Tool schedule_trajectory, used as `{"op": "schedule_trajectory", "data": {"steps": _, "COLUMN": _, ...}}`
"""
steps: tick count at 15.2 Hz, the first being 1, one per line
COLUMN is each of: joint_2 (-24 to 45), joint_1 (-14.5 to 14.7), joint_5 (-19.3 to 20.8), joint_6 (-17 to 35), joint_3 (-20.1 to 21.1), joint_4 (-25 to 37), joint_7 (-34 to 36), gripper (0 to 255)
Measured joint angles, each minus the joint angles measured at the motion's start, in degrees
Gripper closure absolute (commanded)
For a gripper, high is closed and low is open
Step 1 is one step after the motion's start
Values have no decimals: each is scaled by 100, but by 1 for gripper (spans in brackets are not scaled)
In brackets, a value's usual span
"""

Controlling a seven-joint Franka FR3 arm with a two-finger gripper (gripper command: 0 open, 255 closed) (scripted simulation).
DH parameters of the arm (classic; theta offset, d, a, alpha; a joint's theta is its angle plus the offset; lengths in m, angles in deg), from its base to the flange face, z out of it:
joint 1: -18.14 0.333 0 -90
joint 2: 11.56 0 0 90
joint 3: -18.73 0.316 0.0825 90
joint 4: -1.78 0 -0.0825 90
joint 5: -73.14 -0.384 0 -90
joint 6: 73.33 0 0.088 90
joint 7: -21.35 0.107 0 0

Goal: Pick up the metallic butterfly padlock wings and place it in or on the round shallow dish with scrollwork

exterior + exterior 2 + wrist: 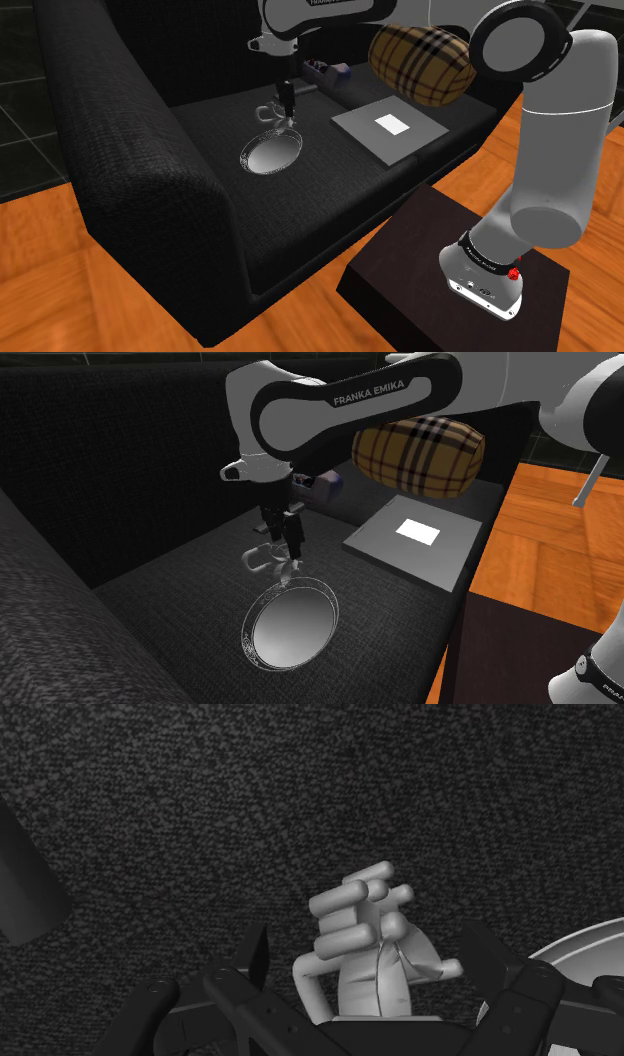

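Fingers (256,966) of the black gripper (368,952) stand open on the two sides of the butterfly padlock (365,959) and do not yet pinch it between them. In the wrist view the pale grey lock, with its rounded wing bars, sits right in the gap.

From where I stand, the biggest thing is the black sofa (150,190). It takes the left and the middle of the shoulder view and stands on an orange wooden floor (60,285). Next in size is the white arm (560,150). It rises at the right of that view from the dark stand (400,260) in the lower right, and it bends over the seat toward the upper middle.

At the upper right of the shoulder view a tan checked pillow (420,60) lies on the sofa. Just below it in the frame is a flat grey slab (390,135) with a small white rectangle (392,124) on top. The round dish (268,152), silver with a scrolled rim, lies flat on the seat near the middle of the frame, apart from the slab.

The padlock is smallest. It is just above the dish in the frame, beside the far rim and not inside the dish. I cannot tell if it is clear of the seat.
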Motion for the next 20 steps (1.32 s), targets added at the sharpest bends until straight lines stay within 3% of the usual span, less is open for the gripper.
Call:
{"op": "schedule_trajectory", "data": {"steps": 7, "joint_2": -22, "joint_1": -8, "joint_5": -1, "joint_6": 119, "joint_3": 1, "joint_4": -139, "joint_7": -1, "gripper": 0}}
{"op": "schedule_trajectory", "data": {"steps": 8, "joint_2": -22, "joint_1": -8, "joint_5": -1, "joint_6": 119, "joint_3": 1, "joint_4": -139, "joint_7": -1, "gripper": 255}}
{"op": "schedule_trajectory", "data": {"steps": 20, "joint_2": -43, "joint_1": -1, "joint_5": -5, "joint_6": 28, "joint_3": 5, "joint_4": -68, "joint_7": 3, "gripper": 255}}
